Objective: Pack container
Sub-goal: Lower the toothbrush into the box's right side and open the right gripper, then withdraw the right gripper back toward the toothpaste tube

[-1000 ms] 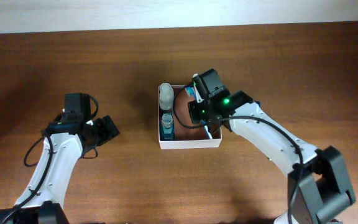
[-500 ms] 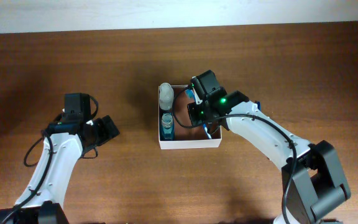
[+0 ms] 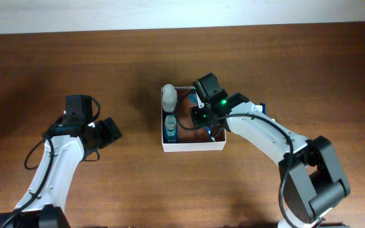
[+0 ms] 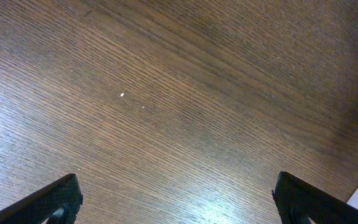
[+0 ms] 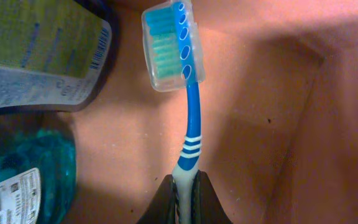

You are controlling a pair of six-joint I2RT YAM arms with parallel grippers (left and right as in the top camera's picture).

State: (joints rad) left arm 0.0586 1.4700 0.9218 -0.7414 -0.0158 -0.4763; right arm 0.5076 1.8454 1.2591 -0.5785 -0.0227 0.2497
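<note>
The container (image 3: 192, 147) is a square white-walled box with a reddish-brown inside (image 5: 253, 112), in the middle of the table. My right gripper (image 5: 183, 186) is shut on the handle of a blue-and-white toothbrush (image 5: 188, 106) with a clear cap over its head, held inside the container near its floor. In the overhead view the right gripper (image 3: 203, 114) sits over the container's right half. A blue bottle (image 3: 170, 128) and a pale rounded bottle (image 3: 169, 96) lie along the container's left wall. My left gripper (image 4: 178, 202) is open and empty over bare wood, far left of the container.
In the right wrist view a dark bottle with a green label (image 5: 42, 50) and the teal bottle (image 5: 23, 174) lie left of the toothbrush. A small blue item (image 3: 261, 106) peeks from behind my right arm. A pale wall strip (image 3: 182, 12) runs along the table's far edge.
My right gripper has moved down further into the container with the toothbrush. The left arm has not moved.
</note>
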